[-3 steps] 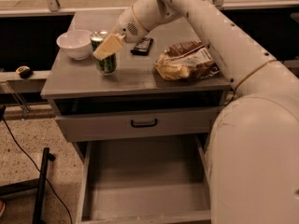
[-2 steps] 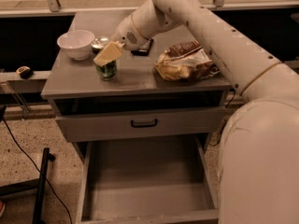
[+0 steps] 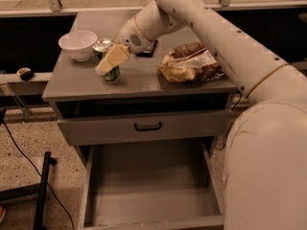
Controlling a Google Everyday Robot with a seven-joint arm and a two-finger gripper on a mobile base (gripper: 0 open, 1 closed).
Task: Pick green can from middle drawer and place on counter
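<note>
The green can (image 3: 112, 74) stands on the counter (image 3: 144, 78) at its left, just right of the white bowl (image 3: 77, 43). Its silver top shows above the finger. My gripper (image 3: 108, 65) reaches down from the right. Its pale fingers (image 3: 112, 57) lie across the can's upper half, open. The middle drawer (image 3: 148, 188) is pulled open below, and its flat floor is bare.
A crumpled snack bag (image 3: 189, 63) lies on the right of the counter. A flat black item (image 3: 147, 50) sits behind my wrist. A closed drawer front with a black handle (image 3: 147, 126) is above the open drawer. My arm fills the right side.
My gripper has brought the can a little lower and nearer the counter's front. The bowl and bag have not moved.
</note>
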